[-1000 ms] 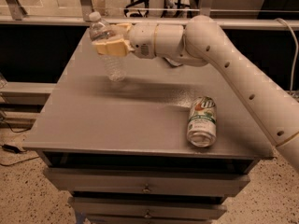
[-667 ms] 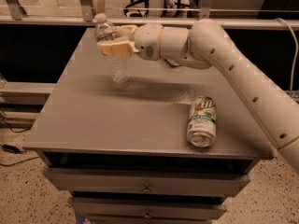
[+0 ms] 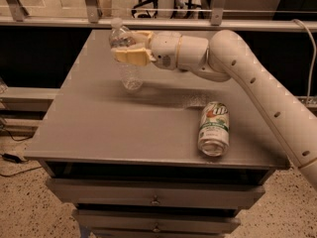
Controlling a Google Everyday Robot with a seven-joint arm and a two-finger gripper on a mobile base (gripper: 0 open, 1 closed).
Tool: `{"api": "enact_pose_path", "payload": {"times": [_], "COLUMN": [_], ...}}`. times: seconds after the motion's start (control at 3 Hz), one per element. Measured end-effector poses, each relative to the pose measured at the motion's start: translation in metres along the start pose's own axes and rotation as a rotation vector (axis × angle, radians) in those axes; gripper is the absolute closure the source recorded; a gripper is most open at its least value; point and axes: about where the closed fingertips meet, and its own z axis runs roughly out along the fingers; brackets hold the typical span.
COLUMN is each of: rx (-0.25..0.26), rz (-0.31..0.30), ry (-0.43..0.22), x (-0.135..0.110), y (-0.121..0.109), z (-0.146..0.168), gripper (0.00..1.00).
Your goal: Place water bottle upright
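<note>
Camera view: pincer (image 3: 125,53) holding water bottle (image 3: 131,76) has shifted toward can (image 3: 214,129).

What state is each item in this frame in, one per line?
water bottle: upright, held around its upper body; base contact with the table unclear.
gripper: shut on the water bottle, above the table's far left.
drink can: on its side near the front right edge.
top drawer: shut.
</note>
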Motion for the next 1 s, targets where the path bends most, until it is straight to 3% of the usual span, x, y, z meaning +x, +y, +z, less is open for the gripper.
{"api": "enact_pose_path", "payload": {"times": [0.67, 1.0], "rx": [-0.001, 0.003], "rz": [-0.032, -0.026], "ry": [-0.025, -0.034], "x": [0.0073, 0.0108], "y": [0.0016, 0.0007], "z": [-0.0099, -0.0126], "gripper": [0.99, 0.79]}}
